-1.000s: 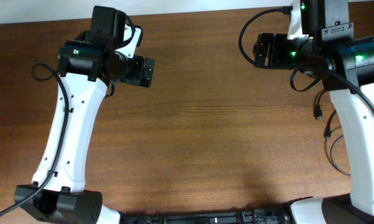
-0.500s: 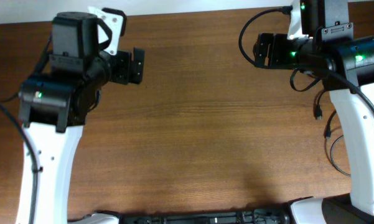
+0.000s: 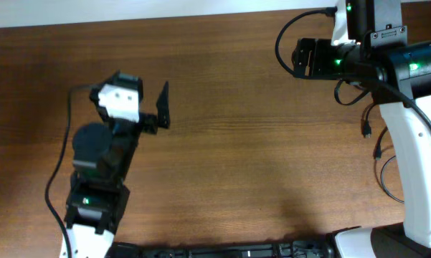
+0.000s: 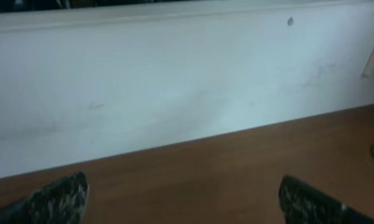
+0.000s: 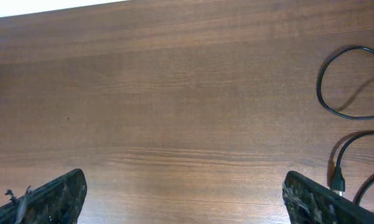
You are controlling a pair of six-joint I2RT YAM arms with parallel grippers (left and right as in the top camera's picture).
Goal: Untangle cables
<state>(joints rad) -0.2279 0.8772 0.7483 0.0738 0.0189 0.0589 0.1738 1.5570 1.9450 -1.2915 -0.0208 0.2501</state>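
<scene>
Overhead: thin black plug-ended cables [image 3: 379,153] lie at right edge of frame | left gripper [image 4: 183,202], right gripper [image 5: 183,196] both spread wide, empty | step: nothing grasped yet | next: right gripper likely stays still while left arm moves.

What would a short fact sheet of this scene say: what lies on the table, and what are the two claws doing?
surface: brown wooden table
cables: thin black cords in loose loops at the table's right edge, one small plug showing
left gripper: open, empty, facing a white wall
right gripper: open, empty, over bare wood, cables off to its side
</scene>
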